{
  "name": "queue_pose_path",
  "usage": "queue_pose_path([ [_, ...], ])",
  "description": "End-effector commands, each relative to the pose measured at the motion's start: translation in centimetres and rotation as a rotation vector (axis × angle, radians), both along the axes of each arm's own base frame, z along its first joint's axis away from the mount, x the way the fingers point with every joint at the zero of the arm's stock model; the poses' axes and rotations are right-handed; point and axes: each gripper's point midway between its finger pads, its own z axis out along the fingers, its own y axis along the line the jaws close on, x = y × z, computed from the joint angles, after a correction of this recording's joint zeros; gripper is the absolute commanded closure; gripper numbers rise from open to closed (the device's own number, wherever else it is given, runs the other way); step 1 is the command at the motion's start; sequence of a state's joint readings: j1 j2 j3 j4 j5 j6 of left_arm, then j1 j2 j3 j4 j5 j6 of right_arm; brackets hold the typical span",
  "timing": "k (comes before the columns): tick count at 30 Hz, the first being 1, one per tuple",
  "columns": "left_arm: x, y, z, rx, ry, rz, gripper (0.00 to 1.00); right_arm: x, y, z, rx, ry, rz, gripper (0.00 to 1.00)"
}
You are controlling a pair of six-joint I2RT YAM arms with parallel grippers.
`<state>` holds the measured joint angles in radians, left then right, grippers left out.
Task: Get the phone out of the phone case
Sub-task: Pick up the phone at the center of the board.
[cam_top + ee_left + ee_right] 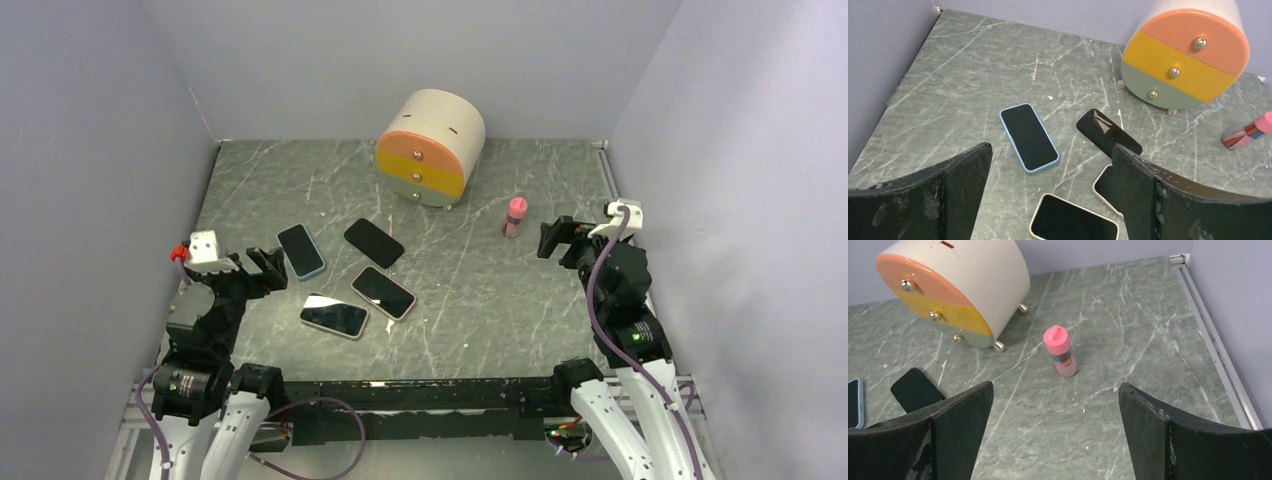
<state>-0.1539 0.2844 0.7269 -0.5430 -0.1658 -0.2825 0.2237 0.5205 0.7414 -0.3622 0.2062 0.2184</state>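
Note:
Several phones lie face up left of the table's middle. One sits in a light blue case (300, 250), also in the left wrist view (1028, 136). Two sit in cream cases (334, 315) (382, 292), the nearer one showing in the left wrist view (1074, 220). A bare black phone (373, 242) lies beyond them, also in the left wrist view (1108, 132) and in the right wrist view (915, 388). My left gripper (262, 268) is open and empty, just left of the blue-cased phone. My right gripper (556, 239) is open and empty at the right, near a pink bottle.
A round drawer chest (431, 147) with peach, yellow and green fronts stands at the back. A small pink-capped bottle (515, 216) stands right of centre, also in the right wrist view (1061, 351). Grey walls enclose the table on three sides.

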Motion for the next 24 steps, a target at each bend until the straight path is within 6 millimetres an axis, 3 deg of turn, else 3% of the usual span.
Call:
queue_pose_path([
  [1,0.2,-0.6,1.6,-0.005,-0.039,-0.037,0.05,-0.2,0.3,1.9,0.014,-0.028,0.018,0.01],
  [11,0.2,-1.0,1.5,-0.013,-0.033,-0.057,0.05,-0.7,0.0,0.8,0.085,0.001,-0.022,0.01],
  [18,0.3,-2.6,0.7,-0.087,0.02,-0.12,0.05,0.2,6.1,-2.2,0.045,0.211,0.323,0.01],
  [24,1.1,-4.1,-2.9,-0.151,0.209,-0.157,0.05,1.1,12.4,-5.4,0.014,0.326,0.521,0.01],
])
